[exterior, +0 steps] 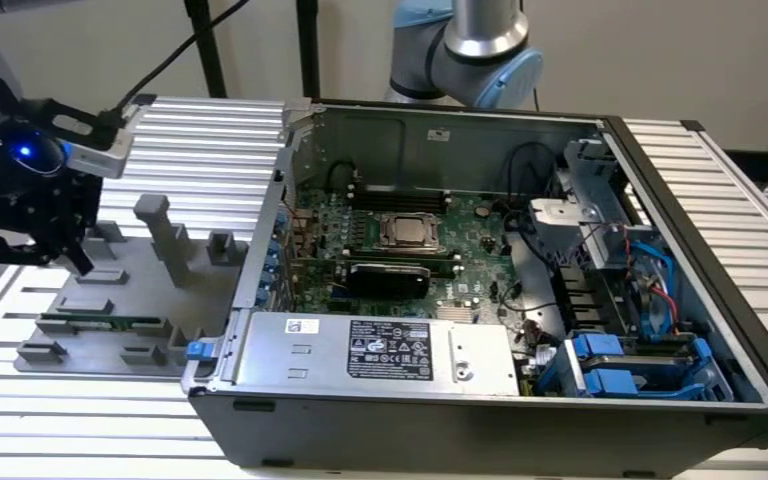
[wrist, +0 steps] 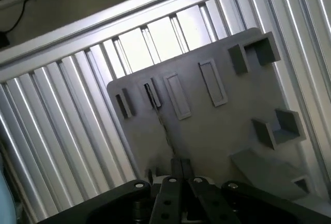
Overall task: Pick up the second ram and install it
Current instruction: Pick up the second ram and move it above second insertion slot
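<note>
Ribbed aluminium table point(exterior: 704, 170) under everything, with an open computer case point(exterior: 357, 400) centre-right in the exterior view. The gray fixture plate point(exterior: 137, 295) sits at lower left of that frame. The second ram point(exterior: 101, 322) stands on edge in the plate's slots, near the plate's front edge, well apart from the case and its motherboard point(exterior: 478, 215). The gripper point(exterior: 37, 262) hangs at the left edge of the frame, above the plate and clear of the stick.

Wrist view: the gripper point(wrist: 180, 169) is at bottom centre. The second ram point(wrist: 161, 120) shows edge-on as a thin dark line running across the fixture plate point(wrist: 217, 131) toward it. The gripper is clenched. Nothing appears to be grasped.

Step in hand looks like the approach for the pick. To do it well, line the jaws up square across the thin edge. Centre on the stick's length so it does not tip. Come straight down between the slot blocks, grip on the board faces, and lift vertically so it does not bind.
</note>
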